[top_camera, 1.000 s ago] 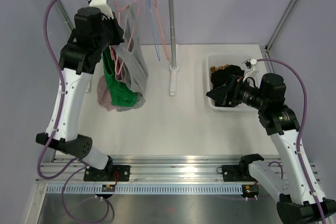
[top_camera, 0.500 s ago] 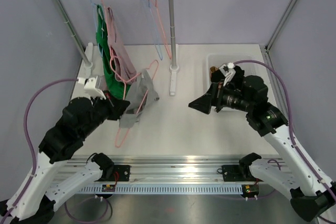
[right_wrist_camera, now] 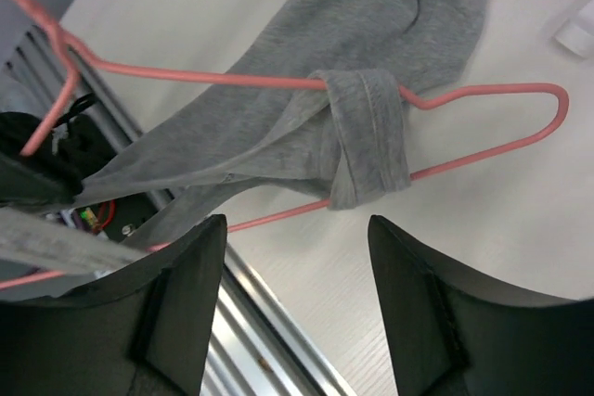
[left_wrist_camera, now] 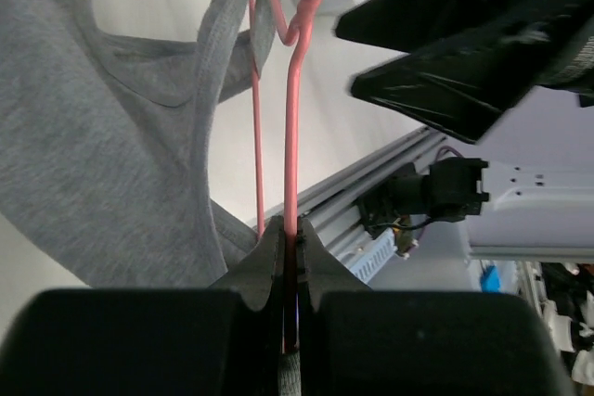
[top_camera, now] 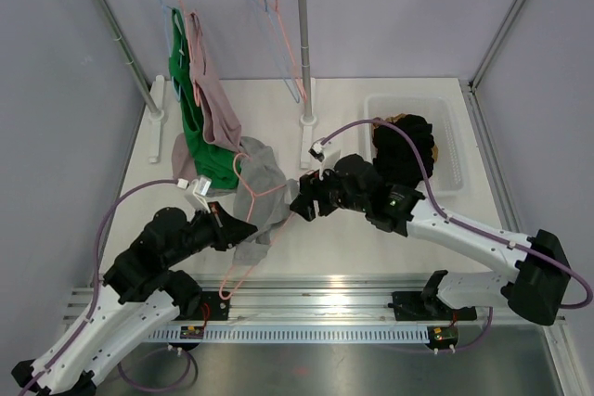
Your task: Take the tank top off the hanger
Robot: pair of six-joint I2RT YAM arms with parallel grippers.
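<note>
One pink hanger point(top_camera: 249, 229) runs lower left to centre, clamped by the left end effector point(top_camera: 243, 232); grey tank top point(top_camera: 263, 194) draped; right end effector point(top_camera: 299, 206) apart.

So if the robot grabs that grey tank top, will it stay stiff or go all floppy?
Probably floppy: the grey tank top already sags and bunches over the pink hanger. It looks like thin cloth, so likely light. Its strap is wrapped around the wire, so it may snag rather than slide off when the open right gripper pulls it.

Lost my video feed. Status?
Left gripper shut on pink hanger. Right gripper open over gray tank top, strap wrapped on hanger. Nothing blocking.
</note>
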